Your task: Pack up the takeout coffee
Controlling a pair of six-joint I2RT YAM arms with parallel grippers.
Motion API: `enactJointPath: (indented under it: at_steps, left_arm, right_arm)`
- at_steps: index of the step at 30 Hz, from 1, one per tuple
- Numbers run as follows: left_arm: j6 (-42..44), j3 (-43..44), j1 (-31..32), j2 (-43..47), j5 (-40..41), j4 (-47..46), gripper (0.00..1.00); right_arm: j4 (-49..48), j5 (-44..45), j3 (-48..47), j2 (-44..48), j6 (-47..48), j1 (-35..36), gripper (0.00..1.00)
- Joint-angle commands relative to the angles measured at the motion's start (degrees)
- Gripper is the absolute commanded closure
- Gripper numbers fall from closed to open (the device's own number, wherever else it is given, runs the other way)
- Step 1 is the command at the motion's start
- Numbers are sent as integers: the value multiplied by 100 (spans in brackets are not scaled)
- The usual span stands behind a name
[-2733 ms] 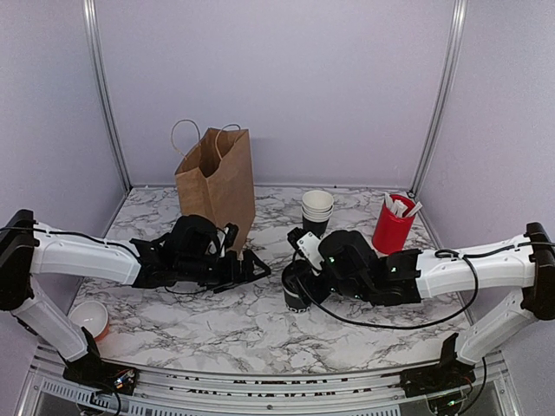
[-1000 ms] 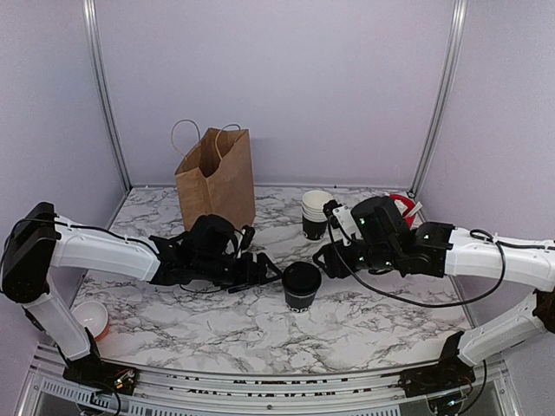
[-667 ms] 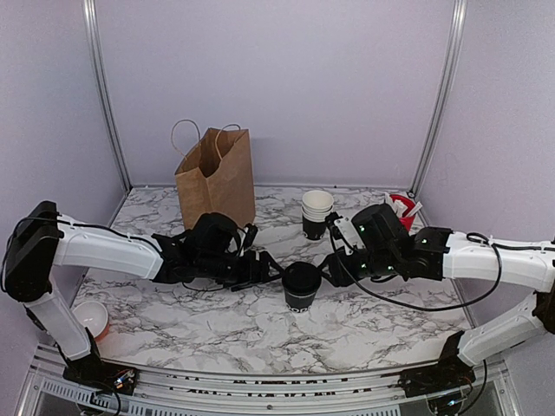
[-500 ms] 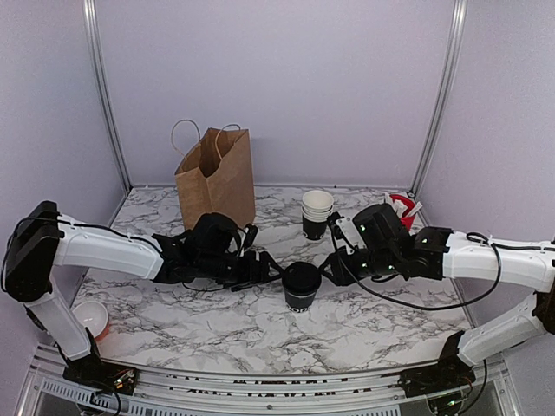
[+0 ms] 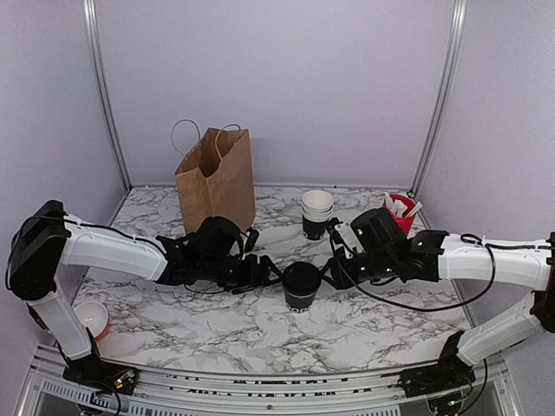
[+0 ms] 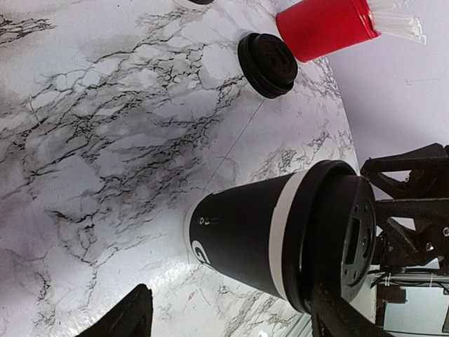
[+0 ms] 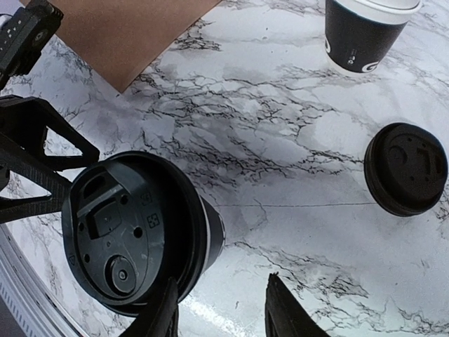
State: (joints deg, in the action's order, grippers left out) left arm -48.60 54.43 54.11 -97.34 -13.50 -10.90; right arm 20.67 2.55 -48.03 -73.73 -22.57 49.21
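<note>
while the takeout coffee (image 5: 301, 286) stood upright and lidded near the front middle of the marble bench (image 5: 243, 334), the left claw (image 5: 277, 276) lay at its left, fingers spread wide, the cup just ahead of the gap. the right claw (image 5: 329, 273) sat just beside its right, fingers apart, gripping nothing. farther back lay a loose black lid (image 7: 405, 168), then stacked cups (image 5: 316, 212), a red cup (image 5: 393, 224) and a paper bag (image 5: 217, 178).

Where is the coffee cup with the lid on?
In the top view, the coffee cup stands mid-table, between the left gripper and the right gripper, nearer the camera than the stack of cups.
</note>
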Motion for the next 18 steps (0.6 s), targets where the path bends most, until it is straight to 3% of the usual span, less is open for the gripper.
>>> enactJointPath:
  at_steps: [1,18]
  left_arm:
    - [78,102,41,-130,-39,58,23]
    - [46,111,69,-256,-15,84,29]
  right_arm:
    - [-218,-74,38,-59,-31,-52,60]
    - [21,-25,503,-252,-225,-63,60]
